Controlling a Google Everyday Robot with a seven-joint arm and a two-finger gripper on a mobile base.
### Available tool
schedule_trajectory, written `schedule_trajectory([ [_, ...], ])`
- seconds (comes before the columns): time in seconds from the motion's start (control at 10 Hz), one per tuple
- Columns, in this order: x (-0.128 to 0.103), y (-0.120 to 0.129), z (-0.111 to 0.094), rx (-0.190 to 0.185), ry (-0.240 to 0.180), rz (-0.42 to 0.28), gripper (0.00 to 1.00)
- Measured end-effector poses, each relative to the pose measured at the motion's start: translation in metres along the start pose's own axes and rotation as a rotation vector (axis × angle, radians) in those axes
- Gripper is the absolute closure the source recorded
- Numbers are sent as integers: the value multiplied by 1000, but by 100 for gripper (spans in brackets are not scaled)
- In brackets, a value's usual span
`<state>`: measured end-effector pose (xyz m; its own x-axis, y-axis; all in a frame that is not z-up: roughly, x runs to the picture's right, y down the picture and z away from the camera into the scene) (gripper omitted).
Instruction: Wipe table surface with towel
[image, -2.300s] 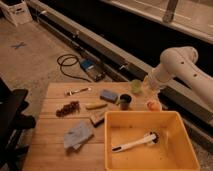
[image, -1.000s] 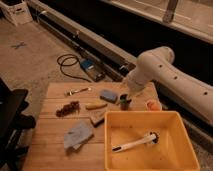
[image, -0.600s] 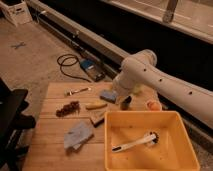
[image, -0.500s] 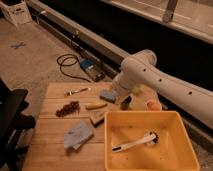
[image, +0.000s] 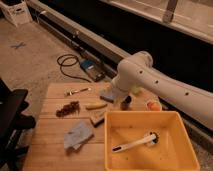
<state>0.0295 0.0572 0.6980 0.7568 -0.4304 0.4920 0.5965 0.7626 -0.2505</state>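
Note:
The towel (image: 77, 135) is a crumpled grey-blue cloth lying on the wooden slatted table (image: 50, 152), left of the yellow bin. My white arm reaches in from the right. Its gripper (image: 117, 93) hangs high over the table's back edge, near a blue sponge (image: 107, 95) and well behind the towel. The arm's wrist hides most of the gripper.
A yellow bin (image: 115, 150) with a white brush (image: 135, 143) fills the table's right front. A dark cup (image: 125, 103), an orange thing (image: 153, 105), a tan piece (image: 95, 105), a brown clump (image: 68, 108), a utensil (image: 77, 91) and a small block (image: 98, 118) lie about. A black chair (image: 10, 115) stands left.
My arm has swung left from the table's back right corner to the middle of the back edge, and the gripper has come across near the blue sponge. The towel has not moved.

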Motion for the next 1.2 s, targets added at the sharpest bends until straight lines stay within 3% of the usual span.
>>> schedule_trajectory([
  [0.4, -77, -7, 60, -96, -36, -171, 50],
  [0.6, -108, 3, 100, -159, -86, -236, 50],
  [0.8, -121, 14, 120, -206, -128, -257, 50],
  [1.2, -120, 14, 120, -209, -126, -258, 50],
])
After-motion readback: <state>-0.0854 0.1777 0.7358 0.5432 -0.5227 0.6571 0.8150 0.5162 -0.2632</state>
